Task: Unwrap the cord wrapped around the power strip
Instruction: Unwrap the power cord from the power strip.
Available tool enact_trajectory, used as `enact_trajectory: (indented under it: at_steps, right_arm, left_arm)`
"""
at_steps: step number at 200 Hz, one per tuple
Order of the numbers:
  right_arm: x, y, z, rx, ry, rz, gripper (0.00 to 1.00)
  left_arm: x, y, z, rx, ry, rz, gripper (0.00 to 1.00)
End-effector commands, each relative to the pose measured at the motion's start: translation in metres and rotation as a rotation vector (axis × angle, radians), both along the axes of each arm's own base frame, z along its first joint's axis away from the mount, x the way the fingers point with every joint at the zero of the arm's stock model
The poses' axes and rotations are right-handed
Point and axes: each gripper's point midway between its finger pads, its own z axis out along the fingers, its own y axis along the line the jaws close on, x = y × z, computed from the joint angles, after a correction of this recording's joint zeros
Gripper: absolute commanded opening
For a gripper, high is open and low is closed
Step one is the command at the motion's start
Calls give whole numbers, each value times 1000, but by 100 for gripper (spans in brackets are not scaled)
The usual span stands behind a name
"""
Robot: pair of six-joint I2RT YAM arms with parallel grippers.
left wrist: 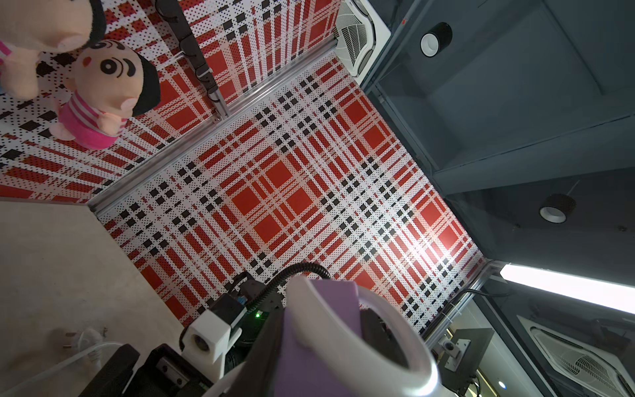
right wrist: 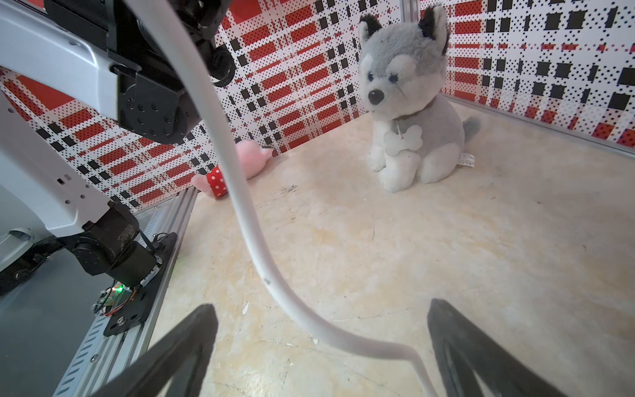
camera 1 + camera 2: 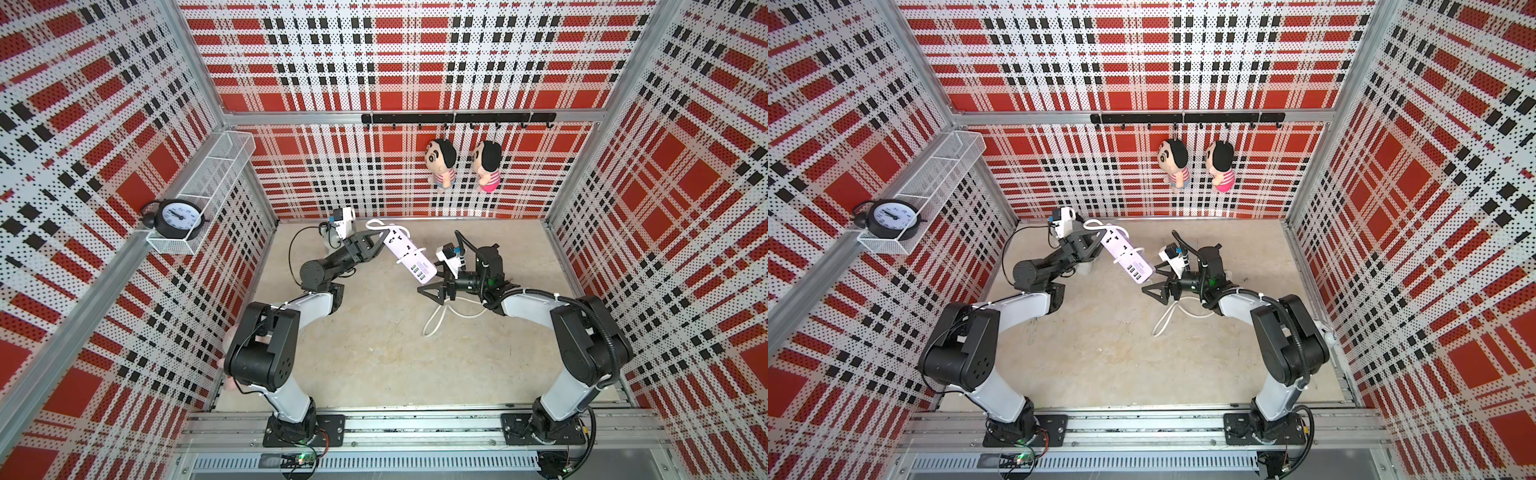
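Note:
The lavender power strip (image 3: 409, 255) hangs tilted above the table, and my left gripper (image 3: 381, 245) is shut on its far end. The white cord (image 3: 376, 226) loops round that end, and another turn crosses the strip near the USB ports. In the left wrist view the power strip (image 1: 319, 343) fills the jaws with a cord (image 1: 388, 330) loop round it. My right gripper (image 3: 430, 278) stands open just beside the USB end. In the right wrist view the cord (image 2: 240, 192) runs slack between its spread fingers (image 2: 192, 343). More cord (image 3: 436, 320) lies on the table under the right arm, and the plug (image 1: 82, 338) rests there too.
A grey husky plush (image 2: 409, 103) sits at the back left of the table, and a pink plush (image 2: 247, 158) lies by the left wall. Two dolls (image 3: 440, 162) hang from a hook rail on the back wall. A clock (image 3: 178, 216) stands in a wire shelf on the left wall.

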Motion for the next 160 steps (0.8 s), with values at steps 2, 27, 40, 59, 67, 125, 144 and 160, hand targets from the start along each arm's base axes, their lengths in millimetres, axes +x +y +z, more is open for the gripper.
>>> enact_trajectory:
  at_steps: [2,27,40,59,67,125,144,160]
  right_arm:
    - [11,9,15,37,-54,-6,95]
    - [14,13,21,72,-46,1,71]
    - [14,14,22,85,-37,11,56]
    - [13,14,21,86,-30,13,12]
    - [13,12,20,77,-29,5,5]
    - [23,-43,47,35,-28,-136,0]
    - [15,-53,59,-14,-59,-163,0]
    - [0,-55,67,-26,-64,-147,0]
  left_arm:
    - [-32,2,37,-56,-166,-24,0]
    - [-37,-3,35,-57,-161,-39,0]
    - [-38,-3,33,-58,-159,-43,0]
    - [-39,-1,32,-56,-159,-41,0]
    - [-37,0,31,-52,-156,-35,0]
    - [17,21,-30,226,-71,241,0]
    - [43,30,-64,393,-19,385,0]
    - [57,45,-73,430,6,510,0]
